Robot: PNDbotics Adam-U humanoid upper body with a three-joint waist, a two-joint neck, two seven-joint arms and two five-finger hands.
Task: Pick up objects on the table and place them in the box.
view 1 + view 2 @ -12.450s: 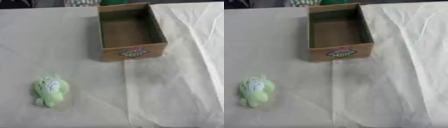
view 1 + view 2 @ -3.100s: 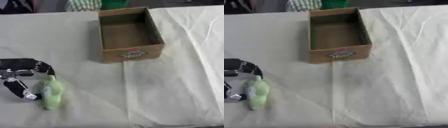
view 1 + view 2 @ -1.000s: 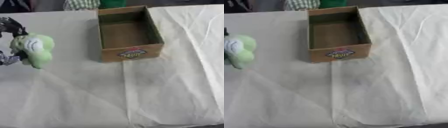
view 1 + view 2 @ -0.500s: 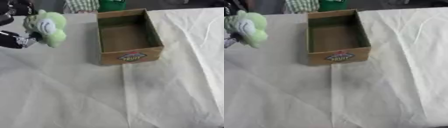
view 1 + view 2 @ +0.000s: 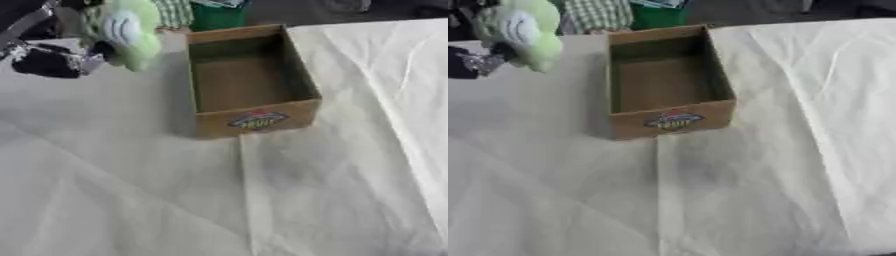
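A green plush toy point(image 5: 129, 31) with a pale belly hangs in the air at the upper left, held up above the table. My left hand point(image 5: 48, 55) is shut on it, black fingers curled round its left side. The toy is left of the open cardboard box point(image 5: 252, 117), near the box's far left corner and not over the opening. The box is empty inside and has a colourful label on its front wall. My right hand shows in neither view.
A white cloth point(image 5: 131, 190) with creases covers the table. At the far edge behind the box are a green container point(image 5: 217, 15) and a person's checked sleeve point(image 5: 597, 14).
My left hand has carried the plush toy up and to the right, closer to the box. The whole picture has also shifted slightly.
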